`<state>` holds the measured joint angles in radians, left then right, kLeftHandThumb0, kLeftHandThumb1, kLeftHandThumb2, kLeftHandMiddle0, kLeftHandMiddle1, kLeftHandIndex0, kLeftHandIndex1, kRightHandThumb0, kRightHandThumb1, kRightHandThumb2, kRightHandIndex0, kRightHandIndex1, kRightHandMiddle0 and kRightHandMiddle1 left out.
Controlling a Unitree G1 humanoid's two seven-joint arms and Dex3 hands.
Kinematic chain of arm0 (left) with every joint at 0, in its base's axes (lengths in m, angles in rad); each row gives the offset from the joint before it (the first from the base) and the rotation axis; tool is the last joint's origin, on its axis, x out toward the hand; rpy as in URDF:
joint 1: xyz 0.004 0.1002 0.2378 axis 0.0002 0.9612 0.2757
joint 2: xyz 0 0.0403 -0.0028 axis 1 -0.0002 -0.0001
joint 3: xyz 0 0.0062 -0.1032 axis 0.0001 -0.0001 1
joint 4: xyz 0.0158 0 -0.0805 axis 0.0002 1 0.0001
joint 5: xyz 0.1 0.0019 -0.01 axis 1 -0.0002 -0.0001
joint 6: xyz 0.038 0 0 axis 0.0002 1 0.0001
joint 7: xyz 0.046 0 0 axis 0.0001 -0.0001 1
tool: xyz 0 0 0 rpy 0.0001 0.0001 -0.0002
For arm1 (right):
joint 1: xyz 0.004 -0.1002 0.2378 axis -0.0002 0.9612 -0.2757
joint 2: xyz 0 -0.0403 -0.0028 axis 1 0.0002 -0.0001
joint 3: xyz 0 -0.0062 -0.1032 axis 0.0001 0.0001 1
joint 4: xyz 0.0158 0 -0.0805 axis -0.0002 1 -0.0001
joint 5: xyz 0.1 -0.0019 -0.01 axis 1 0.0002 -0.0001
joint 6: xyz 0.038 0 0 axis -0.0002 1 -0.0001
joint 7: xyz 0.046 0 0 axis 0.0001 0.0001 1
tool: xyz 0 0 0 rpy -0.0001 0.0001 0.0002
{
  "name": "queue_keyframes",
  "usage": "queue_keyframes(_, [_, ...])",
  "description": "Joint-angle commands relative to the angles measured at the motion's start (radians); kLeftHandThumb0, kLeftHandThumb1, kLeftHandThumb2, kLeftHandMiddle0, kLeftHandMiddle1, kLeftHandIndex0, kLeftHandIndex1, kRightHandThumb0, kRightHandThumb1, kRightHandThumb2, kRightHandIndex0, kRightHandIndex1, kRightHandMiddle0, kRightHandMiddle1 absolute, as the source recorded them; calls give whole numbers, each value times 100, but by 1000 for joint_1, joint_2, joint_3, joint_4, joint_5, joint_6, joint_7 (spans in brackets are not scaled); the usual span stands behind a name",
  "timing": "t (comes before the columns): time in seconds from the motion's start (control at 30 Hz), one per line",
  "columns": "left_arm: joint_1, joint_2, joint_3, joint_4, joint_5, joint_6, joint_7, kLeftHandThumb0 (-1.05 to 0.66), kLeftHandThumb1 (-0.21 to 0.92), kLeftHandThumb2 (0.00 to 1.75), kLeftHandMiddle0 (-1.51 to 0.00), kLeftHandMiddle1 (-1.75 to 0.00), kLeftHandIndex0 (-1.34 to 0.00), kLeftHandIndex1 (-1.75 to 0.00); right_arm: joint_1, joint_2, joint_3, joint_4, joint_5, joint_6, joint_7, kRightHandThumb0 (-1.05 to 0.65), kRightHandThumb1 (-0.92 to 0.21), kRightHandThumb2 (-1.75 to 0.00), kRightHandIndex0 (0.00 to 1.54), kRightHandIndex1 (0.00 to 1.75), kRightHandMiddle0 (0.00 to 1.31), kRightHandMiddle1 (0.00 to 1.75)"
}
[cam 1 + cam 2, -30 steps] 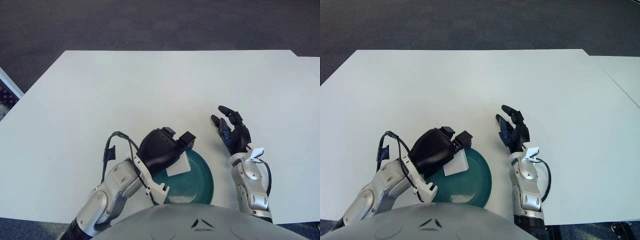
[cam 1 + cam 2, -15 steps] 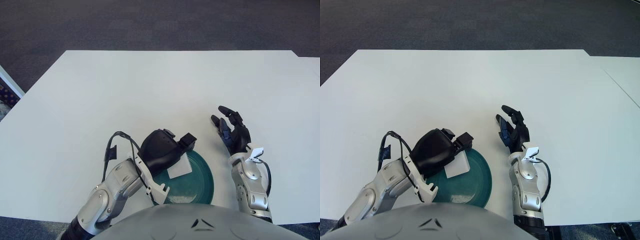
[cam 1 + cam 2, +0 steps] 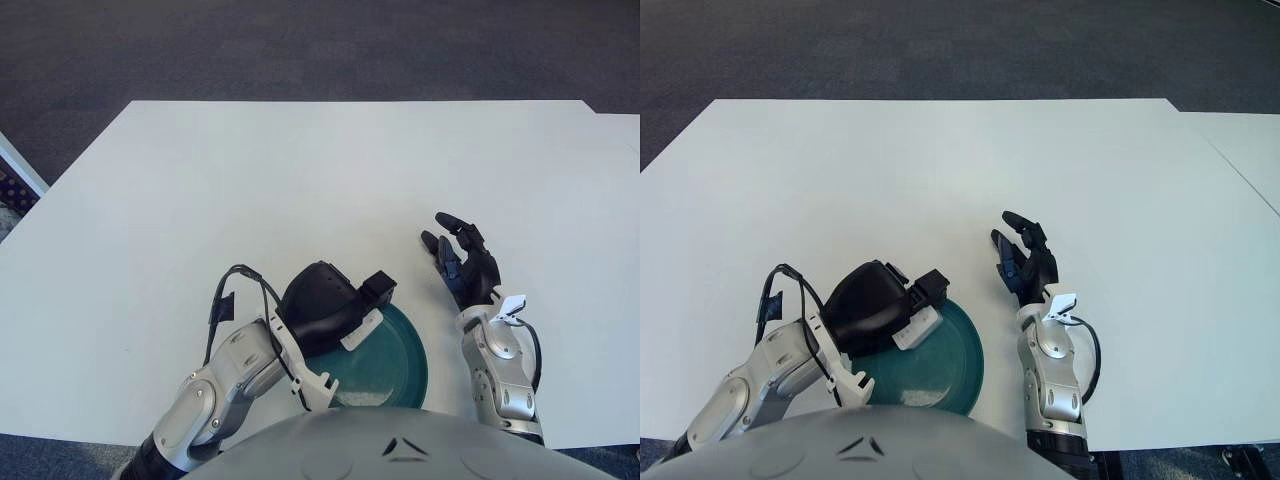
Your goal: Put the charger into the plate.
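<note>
A dark green plate [image 3: 395, 362] lies on the white table [image 3: 300, 190] at its near edge, partly behind my head cover. My left hand [image 3: 330, 300] hovers over the plate's left part, its black fingers curled on a white charger [image 3: 361, 329] that is tilted edge-on over the plate. Whether the charger touches the plate I cannot tell. The same charger [image 3: 917, 328] and left hand [image 3: 880, 305] show in the right eye view above the plate [image 3: 945, 360]. My right hand [image 3: 462, 258] shows to the right of the plate, fingers spread and holding nothing.
The white table stretches far ahead and to both sides, with dark carpet [image 3: 300, 45] beyond it. A second white table's edge [image 3: 1240, 150] shows at the right. A black cable [image 3: 225, 290] loops off my left wrist.
My left hand has rolled and shifted slightly at the same height, turning the charger from flat-faced to edge-on. The right hand has not moved.
</note>
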<state>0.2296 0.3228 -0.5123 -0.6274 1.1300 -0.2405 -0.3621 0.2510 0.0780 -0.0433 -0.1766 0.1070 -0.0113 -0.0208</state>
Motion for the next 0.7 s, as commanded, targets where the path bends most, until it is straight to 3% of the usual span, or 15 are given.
queue_keyframes(0.0, [20,-7,11,-10,13,-9,75,-45,42,115,-117,-175,-54,-172,-12,3,-1,-10,-1,9,-8,-51,-92,-46,59,1,18,87])
queue_keyframes(0.1, [29,-6,13,-9,17,-15,110,-44,46,109,-114,-175,-53,-170,-14,2,-1,-8,-3,10,-11,-50,-92,-47,59,1,18,87])
queue_keyframes(0.23, [42,-2,16,-13,23,-19,132,-41,64,81,-102,-175,-45,-164,-16,2,0,-6,-6,11,-13,-51,-92,-47,60,1,18,87])
queue_keyframes(0.3, [48,5,20,-22,22,-21,129,-70,81,61,-98,-175,-34,-161,-15,2,3,-7,-10,13,-16,-51,-92,-47,60,1,18,87])
queue_keyframes(0.43, [53,11,26,-38,17,-25,114,-91,90,59,-91,-175,-25,-162,-16,1,5,-4,-13,12,-19,-50,-92,-48,60,2,17,87])
queue_keyframes(0.67, [56,17,35,-71,14,-19,71,-101,92,68,-79,-175,-20,-167,-19,1,5,8,-17,-2,-19,-50,-92,-49,61,2,17,92])
